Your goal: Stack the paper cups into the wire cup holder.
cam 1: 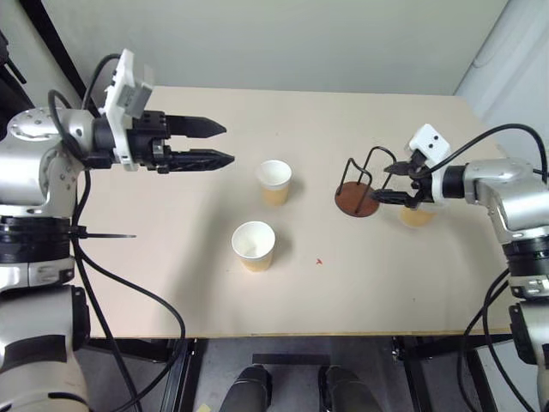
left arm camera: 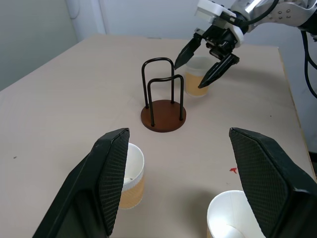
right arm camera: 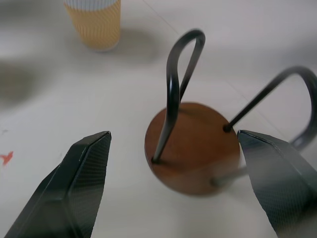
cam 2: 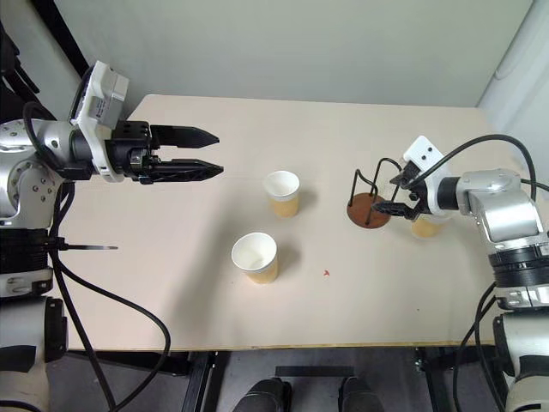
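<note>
I see the wire cup holder [cam 1: 358, 190] standing upright and empty on the right part of the table [cam 1: 171, 283]. One paper cup [cam 1: 418, 215] sits just beside it on the right, partly hidden under my right gripper [cam 1: 393, 182], whose fingers are spread wide above the holder and that cup, pinching nothing. Two more cups, the far cup [cam 1: 274, 181] and the near cup [cam 1: 254, 245], stand mid-table, apart. My left gripper [cam 1: 213, 143] hovers spread and empty, well left.
</note>
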